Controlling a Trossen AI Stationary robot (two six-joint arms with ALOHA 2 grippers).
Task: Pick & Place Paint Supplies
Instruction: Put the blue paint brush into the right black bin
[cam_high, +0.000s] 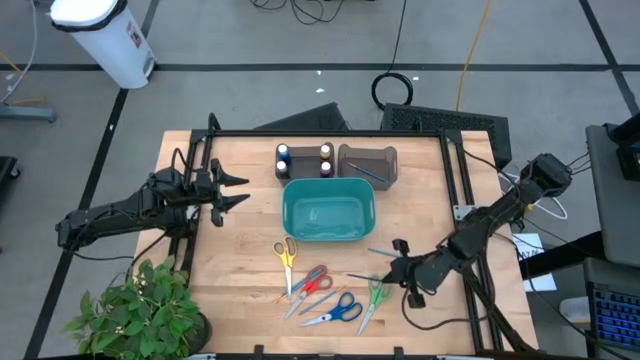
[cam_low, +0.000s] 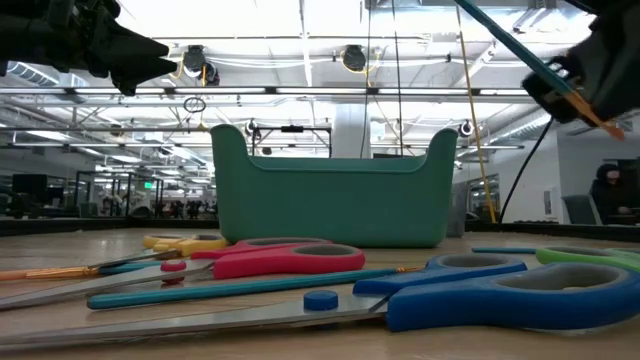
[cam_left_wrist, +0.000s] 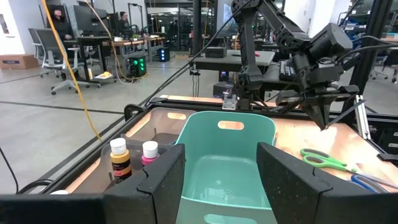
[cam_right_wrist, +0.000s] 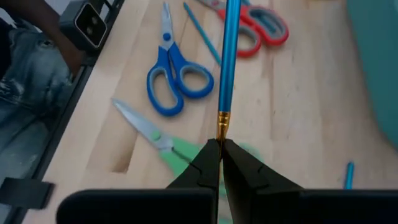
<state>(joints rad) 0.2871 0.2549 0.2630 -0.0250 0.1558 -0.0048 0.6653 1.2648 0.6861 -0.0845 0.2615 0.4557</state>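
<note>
A teal bin (cam_high: 327, 184) stands mid-table, with several small paint bottles (cam_high: 303, 160) behind it on the far side. My right gripper (cam_right_wrist: 221, 144) is shut on a blue paintbrush (cam_right_wrist: 227, 56) above the near right of the table, over the scissors. Another blue brush (cam_high: 380, 253) lies flat on the wood nearby, and one more (cam_right_wrist: 200, 32) lies beside the blue scissors. My left gripper (cam_left_wrist: 221, 186) hangs open at the table's left, level, facing the bin (cam_left_wrist: 227, 127) and touching nothing. My right gripper pinches the brush at its gold ferrule end (cam_right_wrist: 222, 124) between the free ends of its two fingers. The fingers slant down from the table's right side, and the blue shaft rises up and to the left across their line. The brush is lifted clear of the table.
Yellow (cam_high: 286, 255), red (cam_high: 313, 280), blue (cam_high: 340, 310) and green (cam_high: 375, 295) scissors lie near the front edge. A dark grey tray (cam_high: 368, 163) with a brush in it stands right of the bottles. A potted plant (cam_high: 140, 310) sits at the near left corner.
</note>
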